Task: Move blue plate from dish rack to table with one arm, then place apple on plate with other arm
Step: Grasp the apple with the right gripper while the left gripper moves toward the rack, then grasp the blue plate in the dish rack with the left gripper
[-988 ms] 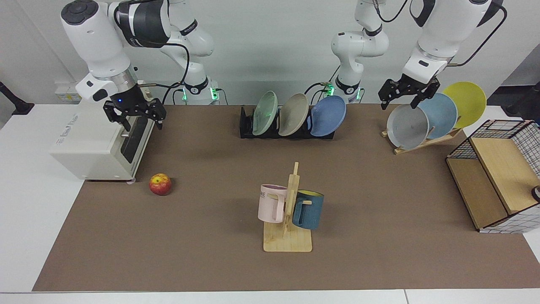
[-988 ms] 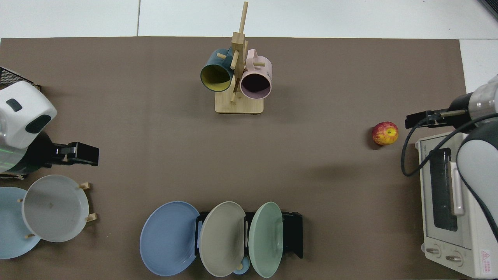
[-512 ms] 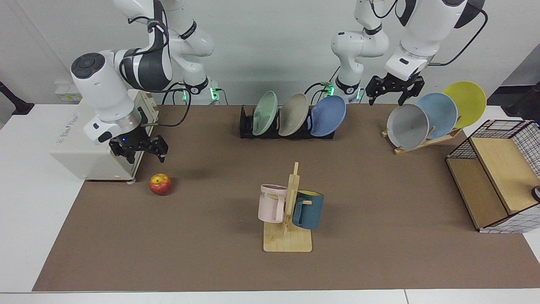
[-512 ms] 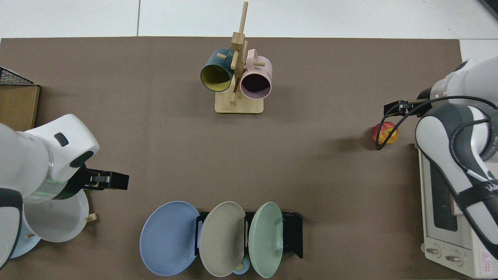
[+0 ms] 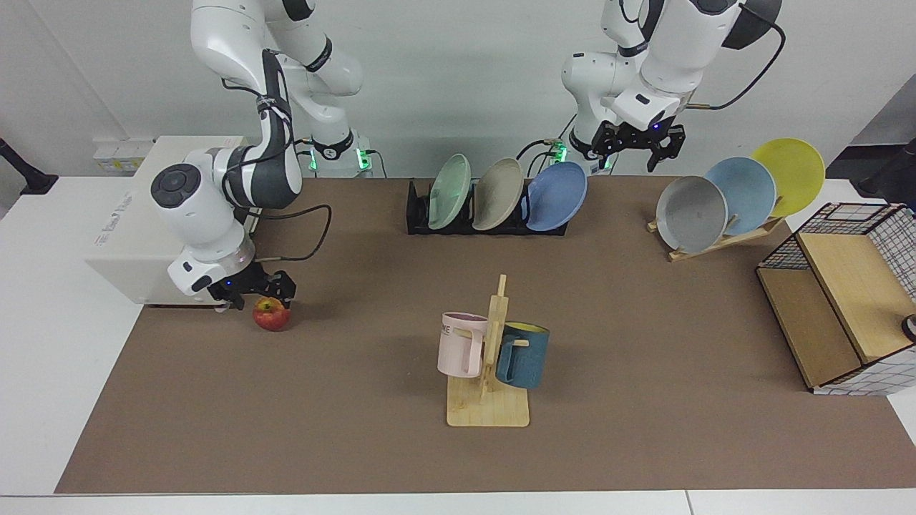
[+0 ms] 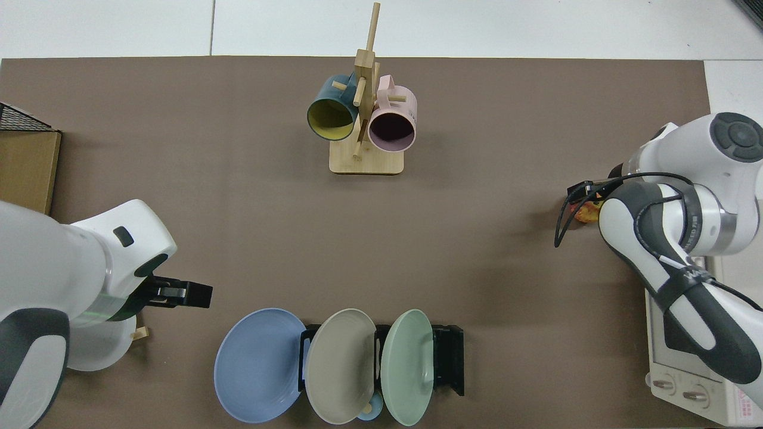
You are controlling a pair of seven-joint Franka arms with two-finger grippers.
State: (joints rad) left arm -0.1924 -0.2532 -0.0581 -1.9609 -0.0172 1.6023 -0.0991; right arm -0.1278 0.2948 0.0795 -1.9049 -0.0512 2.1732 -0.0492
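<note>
Blue plate (image 5: 557, 195) leans in the end slot of the dish rack (image 5: 418, 214), next to a tan plate (image 5: 497, 194) and a green plate (image 5: 449, 191). It has not been taken out yet.

Up above and a bit to the side of it hangs the left hand (image 5: 639, 143), with its two fingers apart and nothing between them. From the top the left hand (image 6: 188, 294) is near the plate's rim but not touching it.

Over by the toaster oven (image 5: 136, 236), the right hand (image 5: 252, 289) is low, right over the apple (image 5: 271, 313). Its fingers look apart, one on each side of the apple's top. I cannot tell if they touch it.

I think the apple gets gripped first. To move the plate well, the left hand should come down on the top rim of the blue plate, pinch only that plate, and lift it straight up out of the slot so the tan plate does not get bumped. Then it should lay the plate flat on a bare part of the tabletop (image 5: 644, 343), well away from the mug stand (image 5: 489, 386). The right hand should squeeze the apple softly, since it is round and could roll away.

For writing, the pink mug (image 5: 461, 343) shows letters that look like "ME". The toaster oven has a grey word on its side, but it is too small to read
</note>
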